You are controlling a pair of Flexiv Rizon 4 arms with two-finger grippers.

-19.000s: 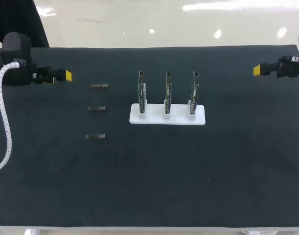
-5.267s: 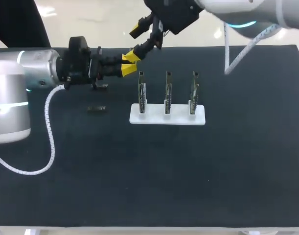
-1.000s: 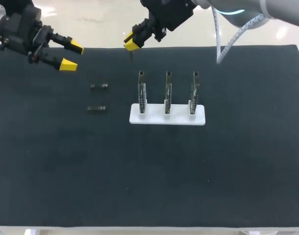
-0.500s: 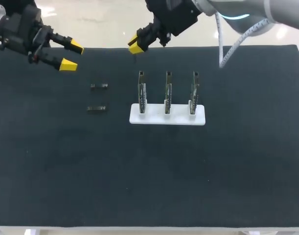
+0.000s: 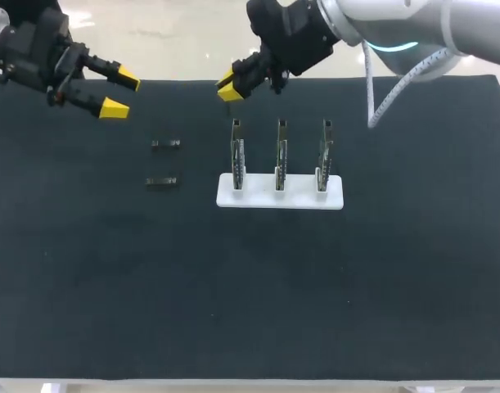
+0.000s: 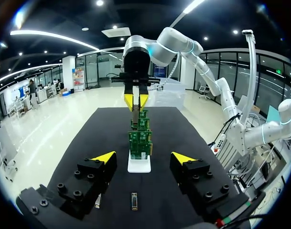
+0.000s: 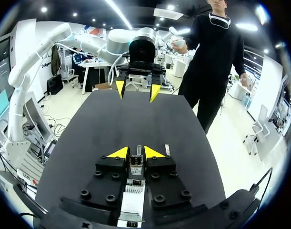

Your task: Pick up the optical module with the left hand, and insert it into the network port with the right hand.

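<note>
My right gripper point(image 5: 231, 86) hangs over the table's far side, just behind and above the leftmost of three upright circuit boards point(image 5: 236, 151) on a white base point(image 5: 266, 199). It is shut on a small metal optical module point(image 7: 136, 164) that sits between its yellow tips. In the left wrist view the right gripper point(image 6: 135, 101) hovers above the row of boards point(image 6: 139, 140). My left gripper point(image 5: 120, 94) is open and holds nothing, raised at the far left. Two more modules point(image 5: 165, 144) point(image 5: 162, 182) lie flat on the mat, left of the boards.
A black mat point(image 5: 250, 286) covers the table, and its near half is bare. The two loose modules point(image 6: 134, 200) point(image 6: 97, 200) lie under my left gripper point(image 6: 143, 157) in its own view. A person stands beyond the table's far end without touching it.
My right gripper has moved a little right and lower with the module, closer to the leftmost board. The left arm has stayed where it was.
</note>
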